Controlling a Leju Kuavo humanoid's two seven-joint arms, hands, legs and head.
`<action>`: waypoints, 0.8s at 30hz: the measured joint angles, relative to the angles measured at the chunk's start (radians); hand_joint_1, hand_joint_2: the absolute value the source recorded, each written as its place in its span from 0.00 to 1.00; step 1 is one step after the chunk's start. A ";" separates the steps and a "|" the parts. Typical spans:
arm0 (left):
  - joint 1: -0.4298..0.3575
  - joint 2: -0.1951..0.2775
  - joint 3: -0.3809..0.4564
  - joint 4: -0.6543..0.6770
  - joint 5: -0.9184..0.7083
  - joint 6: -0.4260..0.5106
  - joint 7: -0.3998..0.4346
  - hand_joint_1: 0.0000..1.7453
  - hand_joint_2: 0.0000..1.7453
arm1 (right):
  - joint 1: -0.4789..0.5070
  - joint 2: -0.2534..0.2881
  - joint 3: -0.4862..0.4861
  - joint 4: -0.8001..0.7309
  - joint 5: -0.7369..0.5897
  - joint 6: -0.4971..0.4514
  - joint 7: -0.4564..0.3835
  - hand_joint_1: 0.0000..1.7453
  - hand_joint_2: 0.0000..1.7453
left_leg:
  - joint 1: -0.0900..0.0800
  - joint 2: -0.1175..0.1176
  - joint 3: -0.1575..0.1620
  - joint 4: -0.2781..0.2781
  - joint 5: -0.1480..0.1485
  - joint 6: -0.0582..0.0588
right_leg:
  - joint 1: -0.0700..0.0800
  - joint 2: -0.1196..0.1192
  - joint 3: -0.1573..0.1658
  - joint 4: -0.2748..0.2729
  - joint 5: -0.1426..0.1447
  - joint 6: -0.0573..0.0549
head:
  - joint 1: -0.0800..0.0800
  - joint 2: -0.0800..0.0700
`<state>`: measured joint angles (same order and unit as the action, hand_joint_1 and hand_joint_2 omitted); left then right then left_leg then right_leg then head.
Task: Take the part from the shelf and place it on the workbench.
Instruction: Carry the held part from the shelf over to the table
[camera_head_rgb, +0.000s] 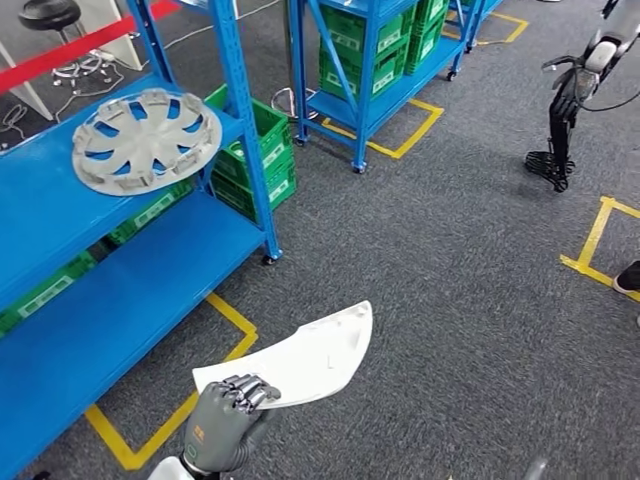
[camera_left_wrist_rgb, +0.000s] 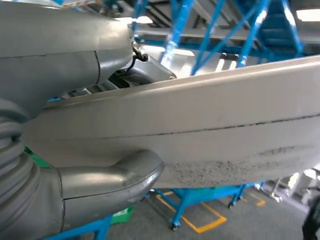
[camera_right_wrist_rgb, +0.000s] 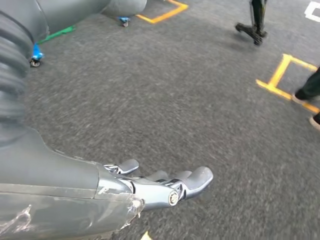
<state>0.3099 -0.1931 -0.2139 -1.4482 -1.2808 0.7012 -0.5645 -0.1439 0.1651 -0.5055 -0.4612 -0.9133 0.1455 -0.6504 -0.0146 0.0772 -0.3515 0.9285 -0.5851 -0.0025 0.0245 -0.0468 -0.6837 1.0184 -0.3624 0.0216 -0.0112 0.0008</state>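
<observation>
The left hand (camera_head_rgb: 226, 420) grips the part (camera_head_rgb: 302, 358), a flat white curved panel, at its near end, fingers over the top face and the thumb (camera_left_wrist_rgb: 113, 182) pressed under it. The part is off the shelf (camera_head_rgb: 113, 300) and is carried level above the grey carpet floor (camera_head_rgb: 468, 250), just beyond the shelf's lower front corner. Holding it by one end leaves the long free end clear for laying down first; no bench is in view, so placement is judged still ahead.

The right hand (camera_right_wrist_rgb: 166, 185) holds nothing, fingers extended and lying close together, palm turned up.

A silver wheel cover (camera_head_rgb: 146, 140) rests on the upper shelf. Green crates (camera_head_rgb: 264, 150) carry white labels, too small to read. An orange mark on the back of the left hand is also illegible.
</observation>
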 joint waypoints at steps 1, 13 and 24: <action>0.000 -0.001 0.003 -0.001 -0.003 0.000 -0.003 1.00 1.00 | 0.002 0.001 0.000 0.001 -0.002 0.000 0.000 0.00 1.00 | -0.001 0.001 0.000 0.012 0.006 -0.006 | -0.003 0.011 0.009 -0.001 -0.004 -0.008 | -0.001 0.000; 0.012 -0.007 0.020 -0.002 0.026 0.001 -0.054 1.00 1.00 | -0.003 0.005 0.000 0.007 -0.020 -0.005 0.000 0.00 1.00 | 0.018 -0.132 -0.306 0.124 0.121 -0.023 | -0.014 0.147 0.144 -0.002 -0.103 -0.007 | -0.004 0.000; 0.009 -0.011 0.017 -0.002 0.026 0.002 -0.057 1.00 1.00 | -0.008 0.008 0.000 0.016 -0.030 -0.008 0.000 0.00 1.00 | 0.016 -0.051 -0.324 0.077 0.230 0.020 | -0.025 0.054 0.056 0.261 -0.287 0.043 | 0.001 0.000</action>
<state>0.3186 -0.2040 -0.1968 -1.4503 -1.2548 0.7031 -0.6214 -0.1520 0.1732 -0.5055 -0.4456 -0.9434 0.1370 -0.6504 0.0009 0.0261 -0.6753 1.0051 -0.3549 0.0177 -0.0007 0.0073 -0.6282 1.2791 -0.6489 0.0650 -0.0098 0.0004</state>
